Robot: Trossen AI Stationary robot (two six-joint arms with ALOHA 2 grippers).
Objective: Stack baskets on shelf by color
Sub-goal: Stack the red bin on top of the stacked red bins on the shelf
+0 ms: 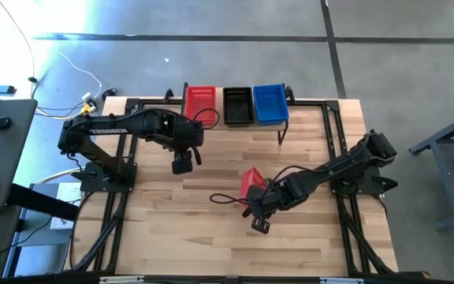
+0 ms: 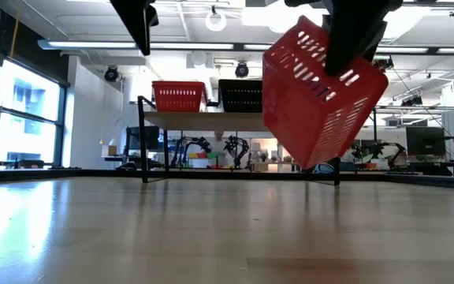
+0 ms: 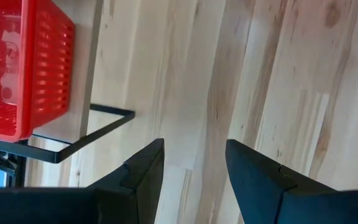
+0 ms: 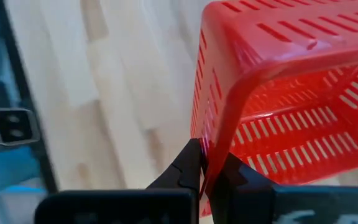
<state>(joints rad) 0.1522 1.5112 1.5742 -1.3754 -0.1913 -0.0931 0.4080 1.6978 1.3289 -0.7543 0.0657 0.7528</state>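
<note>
- Red basket (image 1: 252, 183) hangs tilted off the table, well short of the shelf (image 1: 243, 125), its thin rim pinched in the right gripper (image 4: 209, 167).
- Light, stiff, perforated plastic; likely swings.
- Left gripper (image 3: 194, 165) near the shelf, jaws apart, empty.

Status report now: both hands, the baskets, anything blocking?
Right hand shut on red basket, lifted clear of the table, tilted. Left hand open, empty, near the shelf. Shelf holds red, black, blue baskets. Nothing blocking.

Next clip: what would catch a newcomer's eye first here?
A red basket hangs tilted above the table, its rim pinched in the right pincer mid-table. Behind it, the shelf carries a red, a black and a blue basket in a row. The left pincer hovers open, empty, near the shelf.
</note>
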